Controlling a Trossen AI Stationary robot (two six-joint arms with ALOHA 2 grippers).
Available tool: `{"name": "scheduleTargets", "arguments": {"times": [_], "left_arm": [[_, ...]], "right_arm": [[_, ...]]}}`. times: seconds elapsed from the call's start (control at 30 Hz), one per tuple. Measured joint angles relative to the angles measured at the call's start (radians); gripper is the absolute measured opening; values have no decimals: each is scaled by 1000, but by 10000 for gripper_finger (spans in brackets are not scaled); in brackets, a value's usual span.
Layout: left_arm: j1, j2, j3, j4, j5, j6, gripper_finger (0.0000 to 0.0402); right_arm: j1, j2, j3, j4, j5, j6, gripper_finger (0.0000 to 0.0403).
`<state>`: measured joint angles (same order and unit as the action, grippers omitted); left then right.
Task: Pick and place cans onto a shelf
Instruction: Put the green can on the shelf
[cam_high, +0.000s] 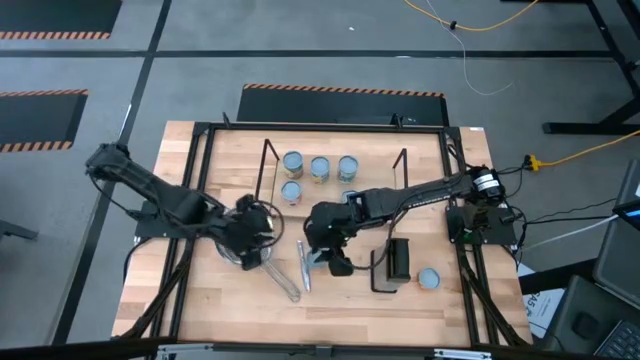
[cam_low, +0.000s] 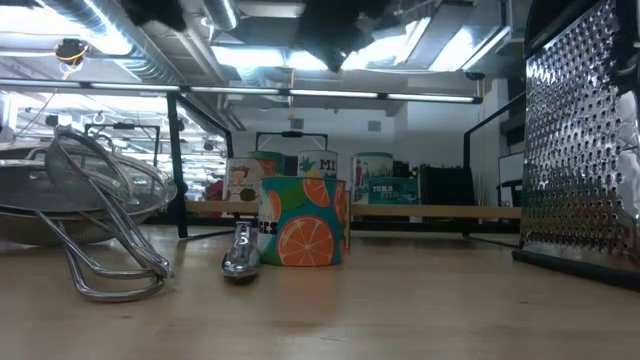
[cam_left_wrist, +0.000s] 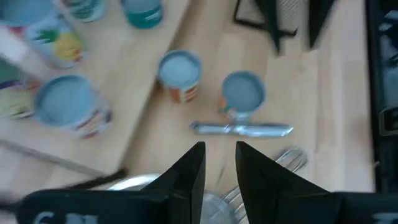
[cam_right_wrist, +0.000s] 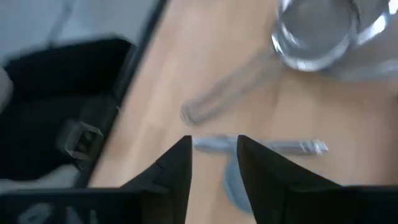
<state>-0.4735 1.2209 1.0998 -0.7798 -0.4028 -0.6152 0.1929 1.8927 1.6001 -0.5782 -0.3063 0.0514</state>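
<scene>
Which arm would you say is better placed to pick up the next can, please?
Probably the right. Its open gripper hangs directly over a can beside the shelf. The left gripper is over the strainer, farther from any loose can.

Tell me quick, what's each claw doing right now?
Left claw: open, empty, above the strainer.
Right claw: open, holding nothing, over a can.
</scene>
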Motion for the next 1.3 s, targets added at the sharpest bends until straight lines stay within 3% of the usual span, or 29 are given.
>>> {"name": "scheduleTargets", "arguments": {"times": [0.27, 0.4, 0.77, 1.3], "left_arm": [[-99, -79, 0, -82, -109, -2, 82], [-138, -79, 0, -104, -138, -2, 82], [-178, -76, 0, -107, -140, -3, 82], [-178, -76, -1, -109, -139, 24, 82]], "right_arm": [[50, 35, 0, 137, -28, 53, 132], [70, 67, 0, 138, 38, 84, 132], [75, 133, -1, 79, 175, 204, 132], [75, 234, 1, 50, 182, 262, 132]]}}
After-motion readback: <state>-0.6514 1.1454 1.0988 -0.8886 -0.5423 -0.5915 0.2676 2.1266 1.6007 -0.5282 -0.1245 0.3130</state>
